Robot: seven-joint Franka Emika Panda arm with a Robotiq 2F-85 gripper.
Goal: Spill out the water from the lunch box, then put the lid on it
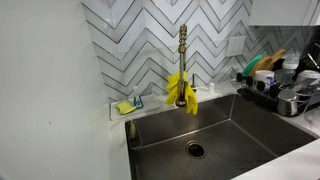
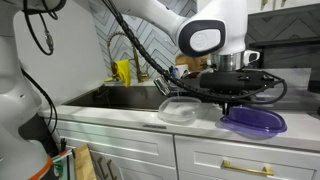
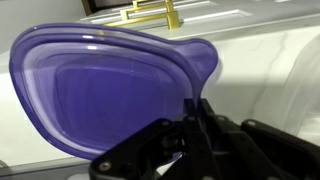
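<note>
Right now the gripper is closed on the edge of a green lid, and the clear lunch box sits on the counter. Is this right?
No: the lid is purple, not green, as the wrist view shows. The rest is right.

Wrist view: the pincer is a dark blur, chopped off by the bottom edge, and it covers the near rim of the purple lid. In an exterior view the dish rack runs off the right edge, cutting boards and a bottle among its contents.
</note>
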